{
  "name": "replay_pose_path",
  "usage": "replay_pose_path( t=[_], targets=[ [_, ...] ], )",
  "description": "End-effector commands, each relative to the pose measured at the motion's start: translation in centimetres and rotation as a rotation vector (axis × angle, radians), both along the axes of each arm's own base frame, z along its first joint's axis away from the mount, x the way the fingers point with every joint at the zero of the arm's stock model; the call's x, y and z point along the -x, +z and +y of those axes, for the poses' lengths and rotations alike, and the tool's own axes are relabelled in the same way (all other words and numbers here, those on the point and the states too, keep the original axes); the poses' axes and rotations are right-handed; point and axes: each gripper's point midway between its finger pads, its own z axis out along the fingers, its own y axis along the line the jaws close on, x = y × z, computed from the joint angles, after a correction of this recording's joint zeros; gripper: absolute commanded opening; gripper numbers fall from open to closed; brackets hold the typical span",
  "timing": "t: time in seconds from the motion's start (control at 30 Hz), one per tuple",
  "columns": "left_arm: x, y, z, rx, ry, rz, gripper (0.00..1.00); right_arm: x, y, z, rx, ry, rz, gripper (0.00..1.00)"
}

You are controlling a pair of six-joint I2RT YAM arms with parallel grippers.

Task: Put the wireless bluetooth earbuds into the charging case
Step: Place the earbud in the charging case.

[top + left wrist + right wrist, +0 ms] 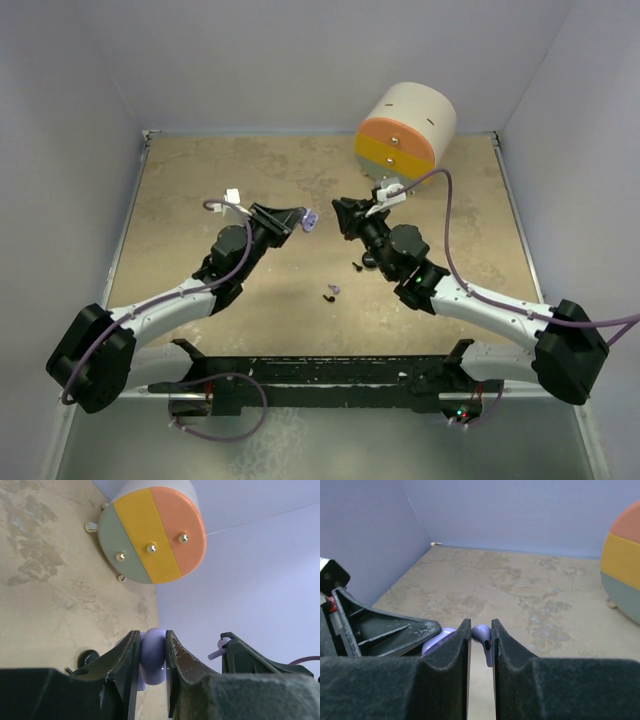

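Left gripper (299, 219) clamped on the lavender charging case (152, 655), lifted above mid-bench (200, 180), facing 3 o'clock. Right gripper (340, 213) pinches a lavender earbud (483, 636) just beside the case, likely just pulled out of it. Spare earbuds (332, 292) lie at 6 o'clock.

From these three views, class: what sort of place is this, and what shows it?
Probably a robot test cell, not a home: a left arm and right arm mounted at the tabletop's near edge, plain walls boxing it in, and one striped drum at the back.
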Motion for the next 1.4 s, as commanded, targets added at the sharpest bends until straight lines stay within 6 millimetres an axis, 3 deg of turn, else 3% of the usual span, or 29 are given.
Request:
replay_pose_path(
  t=[0.0,0.17,0.43,0.83,1.37],
  targets=[
    [-0.5,6.2,-1.3,0.181,-0.083,-0.121,0.0,1.3,4.6,0.3,-0.047,0.075,-0.207,0.0],
    [-0.6,6.5,-2.0,0.256,-0.147,-0.11,0.0,2.5,6.5,-0.7,-0.088,0.082,-0.32,0.0],
    [-0.4,6.6,-2.2,0.333,-0.174,-0.072,0.0,4.1,7.4,0.4,-0.083,0.178,-0.431,0.0],
    [-0.1,5.8,-1.6,0.356,-0.144,0.018,0.0,4.5,6.6,3.6,-0.004,0.319,-0.51,0.0],
    [0.0,5.2,-2.1,0.358,-0.167,0.061,0.0,3.7,4.9,4.5,0.045,0.375,-0.527,0.0]
  ],
)
